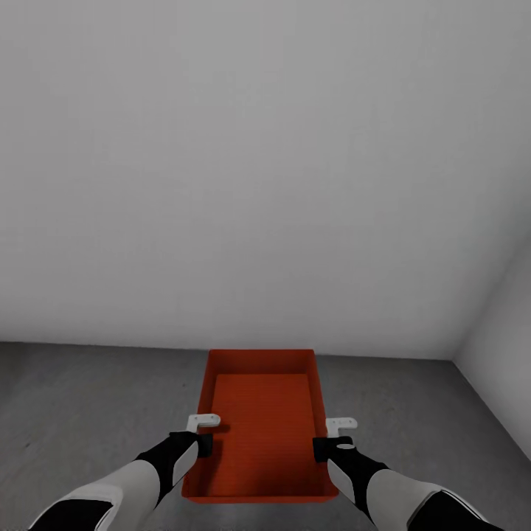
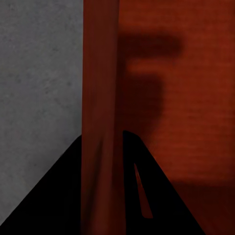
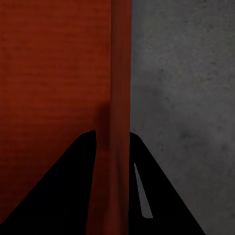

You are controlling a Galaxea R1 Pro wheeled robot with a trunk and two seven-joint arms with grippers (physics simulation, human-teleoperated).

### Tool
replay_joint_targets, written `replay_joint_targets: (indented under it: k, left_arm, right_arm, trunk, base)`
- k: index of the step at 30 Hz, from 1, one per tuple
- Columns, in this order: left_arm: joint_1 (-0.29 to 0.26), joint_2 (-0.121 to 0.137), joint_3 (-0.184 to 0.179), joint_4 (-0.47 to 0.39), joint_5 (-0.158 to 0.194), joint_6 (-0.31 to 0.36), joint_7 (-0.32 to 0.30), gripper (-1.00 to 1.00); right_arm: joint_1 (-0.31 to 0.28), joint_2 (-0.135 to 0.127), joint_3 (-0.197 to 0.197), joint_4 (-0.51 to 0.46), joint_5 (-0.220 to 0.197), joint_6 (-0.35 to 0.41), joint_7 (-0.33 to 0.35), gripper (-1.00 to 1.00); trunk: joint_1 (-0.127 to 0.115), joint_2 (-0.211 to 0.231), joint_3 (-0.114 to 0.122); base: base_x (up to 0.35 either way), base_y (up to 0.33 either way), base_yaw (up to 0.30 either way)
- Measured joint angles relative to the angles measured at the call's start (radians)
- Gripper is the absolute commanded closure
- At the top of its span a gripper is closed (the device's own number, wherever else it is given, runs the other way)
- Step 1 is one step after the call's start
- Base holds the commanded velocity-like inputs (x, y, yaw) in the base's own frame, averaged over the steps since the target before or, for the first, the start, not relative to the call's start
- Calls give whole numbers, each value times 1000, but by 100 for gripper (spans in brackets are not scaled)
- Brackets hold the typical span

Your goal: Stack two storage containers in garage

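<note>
- Grippers first: our left gripper (image 1: pixel 200 435) and right gripper (image 1: pixel 333 436) each straddle a long side wall of the storage container (image 1: pixel 262 424), one finger inside the bin and one outside, closed down onto the wall.
- Left wrist view confirms this: the wall (image 2: pixel 100 122) runs between the dark fingers (image 2: pixel 161 205); the right wrist view shows the same on the opposite wall (image 3: pixel 120 122).
- We judge the two-sided hold keeps the bin level and centred between the arms for carrying or lowering.
- Container sits directly ahead of both grippers, over the floor (image 1: pixel 88 398); we cannot tell whether it touches the concrete or hangs just above.
- Long axis runs straight away from us, open top upward, far short wall toward the white wall (image 1: pixel 258 184).
- Second bin remains to be brought, we judge.
</note>
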Motion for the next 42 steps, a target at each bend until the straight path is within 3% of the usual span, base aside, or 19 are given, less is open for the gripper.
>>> replay_joint_targets:
  k: [42]
  left_arm:
    - [0,0,0,0,-1,0,0,100]
  right_arm:
    - [0,0,1,0,-2,-1,0,100]
  trunk:
    - [161,-294,-200]
  base:
    - [0,0,0]
